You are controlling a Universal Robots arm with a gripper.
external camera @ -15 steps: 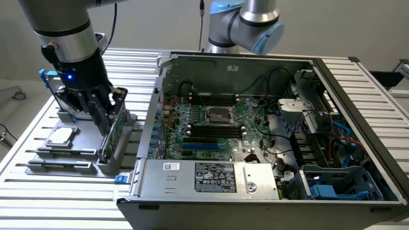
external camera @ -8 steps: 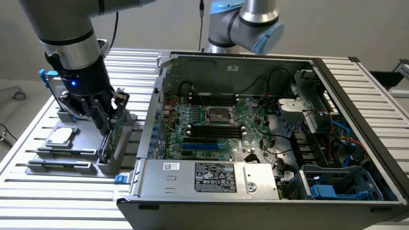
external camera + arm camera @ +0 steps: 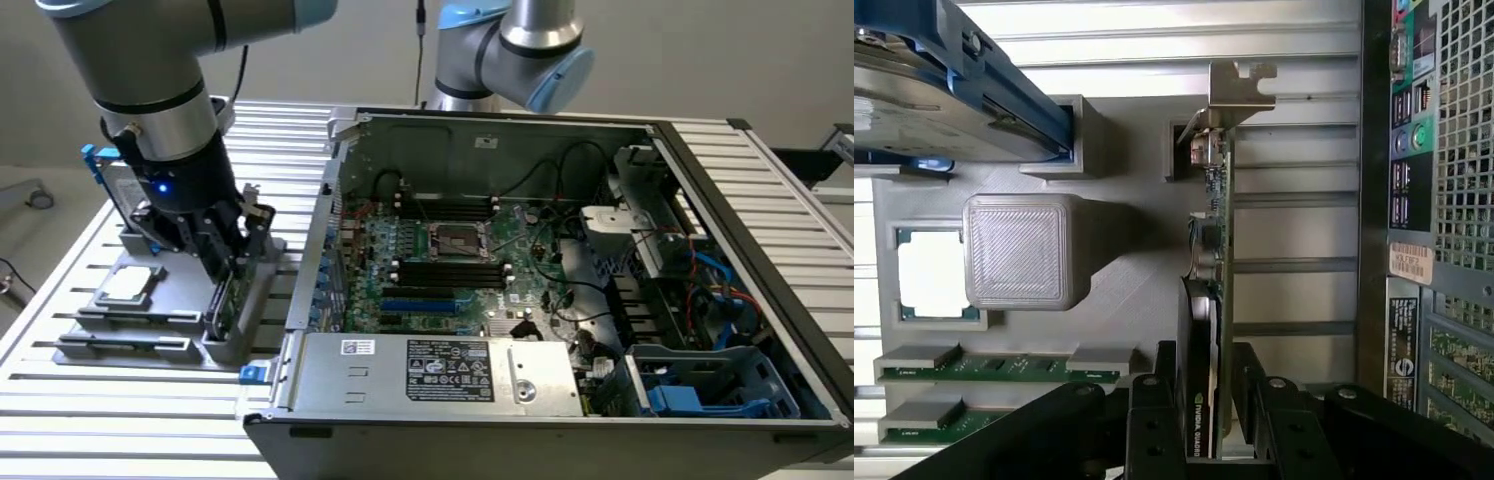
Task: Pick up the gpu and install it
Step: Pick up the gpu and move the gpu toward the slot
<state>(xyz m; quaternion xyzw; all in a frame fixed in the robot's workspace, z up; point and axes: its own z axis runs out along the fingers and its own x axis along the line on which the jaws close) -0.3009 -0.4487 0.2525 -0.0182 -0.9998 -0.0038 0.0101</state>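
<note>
Claw (image 3: 1206,395): released, down over the gpu (image 3: 1216,240), a finger on either side of its black-covered end, not clamped.
Gpu: on edge in a slot of the gray holder (image 3: 1129,300), silver bracket at the end away from the claw.
Same holder: gray block (image 3: 1019,250), processor chip (image 3: 929,272), memory sticks (image 3: 974,368), blue-framed hard drive (image 3: 944,90).
Other flank: open computer case (image 3: 1444,200), near, on the slatted table (image 3: 1294,230).
</note>
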